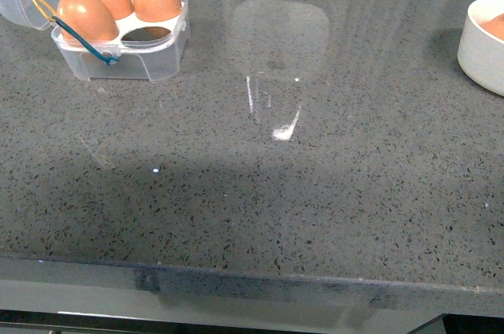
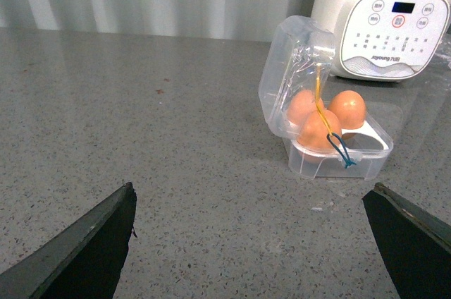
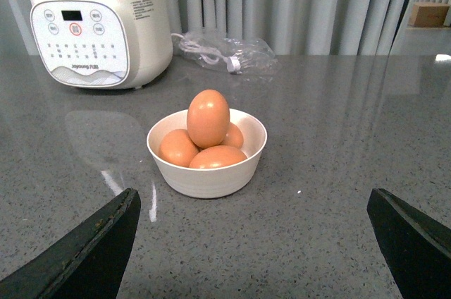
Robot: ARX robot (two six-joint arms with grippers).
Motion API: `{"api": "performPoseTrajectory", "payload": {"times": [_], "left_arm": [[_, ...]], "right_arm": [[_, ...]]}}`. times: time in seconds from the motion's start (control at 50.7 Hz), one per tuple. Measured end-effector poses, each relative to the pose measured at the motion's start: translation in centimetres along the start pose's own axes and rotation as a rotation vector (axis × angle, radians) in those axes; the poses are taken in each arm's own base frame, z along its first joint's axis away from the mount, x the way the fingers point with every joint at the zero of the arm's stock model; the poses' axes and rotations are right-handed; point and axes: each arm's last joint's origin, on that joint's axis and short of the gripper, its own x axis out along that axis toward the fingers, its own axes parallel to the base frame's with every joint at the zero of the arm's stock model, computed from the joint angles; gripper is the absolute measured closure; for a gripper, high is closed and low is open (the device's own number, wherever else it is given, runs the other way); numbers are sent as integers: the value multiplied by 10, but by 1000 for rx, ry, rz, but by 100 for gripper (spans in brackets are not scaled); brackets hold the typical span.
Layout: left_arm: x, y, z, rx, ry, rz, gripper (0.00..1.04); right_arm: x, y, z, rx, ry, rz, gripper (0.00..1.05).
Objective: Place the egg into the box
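Right wrist view looks over the right gripper (image 3: 252, 200), its two dark fingers spread wide apart and holding nothing, toward a white bowl (image 3: 208, 179) on the grey counter (image 3: 338, 172). Four brown eggs sit in the bowl, and the egg (image 3: 208, 117) to take is probably the one standing upright on top of the other three, since it is the only one with free sides. The box (image 1: 126, 54) stands well apart from the bowl, at the far left of the counter in the front view. Its clear lid (image 2: 296, 66) is swung back, three cells are filled, and the one empty cell (image 1: 147, 33) is at the front right corner. The left gripper (image 2: 252, 190) is also spread and empty, facing the box from a distance. The step in hand looks like the reach for the top egg. It would go best with the fingers coming down on either side of its widest part and closing gently. A smooth shell can slip out of a loose grip and crack under a hard one. Lifting straight up should keep the eggs beneath from rolling. At the box, the yellow and blue elastic loops (image 2: 331, 137) hang over the near egg, so the approach should come from the open right side and lower slowly until the egg seats.
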Motion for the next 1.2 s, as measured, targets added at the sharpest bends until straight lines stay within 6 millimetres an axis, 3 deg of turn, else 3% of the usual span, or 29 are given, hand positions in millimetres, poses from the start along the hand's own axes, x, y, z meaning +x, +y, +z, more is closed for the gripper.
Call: {"api": "performPoseTrajectory", "payload": {"times": [1.204], "left_arm": [[0,0,0,0,0,0,7]], "right_arm": [[0,0,0,0,0,0,7]]}}
